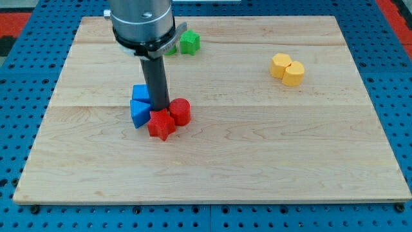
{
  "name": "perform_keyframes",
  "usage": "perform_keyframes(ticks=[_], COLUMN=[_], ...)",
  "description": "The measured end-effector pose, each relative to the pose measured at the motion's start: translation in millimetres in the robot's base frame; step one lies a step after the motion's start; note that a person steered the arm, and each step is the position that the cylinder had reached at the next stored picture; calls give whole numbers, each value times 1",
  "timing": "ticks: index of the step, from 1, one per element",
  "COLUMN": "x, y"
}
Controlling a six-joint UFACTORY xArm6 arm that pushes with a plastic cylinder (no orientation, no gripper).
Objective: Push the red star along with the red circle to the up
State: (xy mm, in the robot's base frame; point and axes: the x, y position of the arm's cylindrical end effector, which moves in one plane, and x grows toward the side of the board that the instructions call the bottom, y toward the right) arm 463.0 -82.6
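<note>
The end effector is a plain dark rod with no jaws, so nothing is held; its tip (pixel 161 109) rests on the wooden counter (pixel 257 161). The red star (pixel 161 125) lies directly toward the view's bottom of the tip, touching or nearly touching it, and the red circle (pixel 180 111) sits just to the view's right of the tip, in contact with the star. To the view's left of the tip two blue blocks (pixel 140 106) are packed against each other, their shapes not clearly made out.

Both red blocks are judged to be small, light, rigid pieces that should slide readily on the smooth wood. No grasp is possible; contact would have to be made on the star's lower side, toward the view's bottom, near the line between the two blocks' centres. The star's points may let it rotate off the rod, and the circle may roll aside.

Far toward the view's top a green block (pixel 189 42) is seen, and far right two yellow blocks (pixel 287 69).
</note>
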Motion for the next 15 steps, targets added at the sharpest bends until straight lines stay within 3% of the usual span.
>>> perform_keyframes(ticks=[1,3,5,6,10,15], x=[27,46,101,105,29,10], y=[-1,-70,-56,-38,7,50])
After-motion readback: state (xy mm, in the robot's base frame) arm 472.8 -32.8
